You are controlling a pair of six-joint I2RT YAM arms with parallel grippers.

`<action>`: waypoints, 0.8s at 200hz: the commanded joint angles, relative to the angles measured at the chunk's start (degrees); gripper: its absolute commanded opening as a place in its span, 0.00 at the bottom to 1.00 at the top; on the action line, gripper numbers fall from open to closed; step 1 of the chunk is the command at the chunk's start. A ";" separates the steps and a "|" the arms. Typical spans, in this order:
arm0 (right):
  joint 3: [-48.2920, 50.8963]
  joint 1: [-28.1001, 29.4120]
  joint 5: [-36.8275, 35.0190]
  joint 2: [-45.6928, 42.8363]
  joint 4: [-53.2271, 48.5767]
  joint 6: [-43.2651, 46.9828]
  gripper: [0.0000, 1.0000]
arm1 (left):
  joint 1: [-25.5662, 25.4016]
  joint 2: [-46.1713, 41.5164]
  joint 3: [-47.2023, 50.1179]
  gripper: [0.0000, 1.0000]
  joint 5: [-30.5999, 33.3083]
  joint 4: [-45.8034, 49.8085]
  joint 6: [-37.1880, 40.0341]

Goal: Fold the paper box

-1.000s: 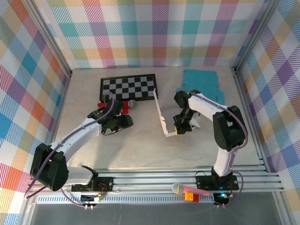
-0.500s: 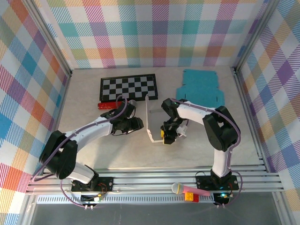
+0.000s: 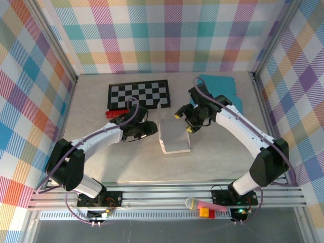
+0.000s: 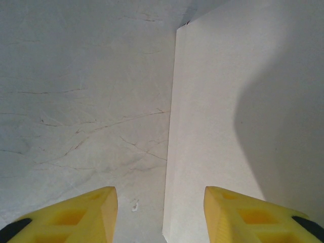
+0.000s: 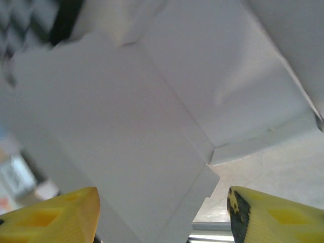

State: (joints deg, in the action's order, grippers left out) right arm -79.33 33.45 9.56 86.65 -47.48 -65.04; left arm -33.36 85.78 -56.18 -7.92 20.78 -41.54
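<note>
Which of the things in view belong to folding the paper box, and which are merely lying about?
For the job:
- white paper box, partly folded
- left gripper, open at the box's left side
- right gripper, open over its far edge

Lying about:
- chessboard
- teal sheet
- red block
- pink microphone on the front rail

Chessboard [image 3: 138, 94] close behind paper box [image 3: 174, 136]

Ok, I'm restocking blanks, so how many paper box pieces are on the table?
2: the white paper box mid-table, and a teal sheet at back right, partly hidden by the right arm.
</note>
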 commanded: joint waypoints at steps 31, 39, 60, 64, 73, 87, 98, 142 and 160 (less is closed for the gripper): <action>-11.95 7.23 2.48 7.04 -2.20 27.81 0.68 | -0.47 0.60 -2.09 0.48 -0.57 -0.73 0.76; -14.42 7.74 2.48 9.31 -4.00 27.95 0.66 | -0.43 0.70 -2.10 0.48 -0.67 -0.90 0.74; -18.04 8.12 2.47 13.21 -5.60 27.93 0.60 | -0.78 1.06 -2.41 0.48 -0.85 -1.09 0.65; -18.47 8.12 2.53 13.69 -5.60 27.86 0.59 | -0.82 1.06 -2.44 0.48 -0.87 -1.04 0.68; -19.53 8.12 2.26 14.81 -5.81 27.66 0.54 | -0.98 0.98 -2.44 0.48 -0.78 -1.15 0.58; -21.28 8.10 1.54 16.34 -6.38 27.25 0.52 | -1.09 0.75 -2.34 0.48 -0.49 -1.18 0.51; -22.43 8.12 1.59 17.54 -6.33 27.11 0.48 | -1.18 0.54 -2.26 0.48 -0.36 -1.18 0.46; -24.85 8.12 2.86 21.21 -3.93 23.97 0.34 | -1.26 -0.69 -1.81 0.47 -0.16 -0.27 0.65; -25.41 8.11 2.21 21.97 -4.27 21.66 0.24 | -1.26 -1.52 -1.82 0.48 0.10 0.61 1.06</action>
State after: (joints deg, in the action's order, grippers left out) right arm -102.56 41.65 11.60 107.44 -51.62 -40.71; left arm -34.11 86.46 -57.06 -8.08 20.60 -41.52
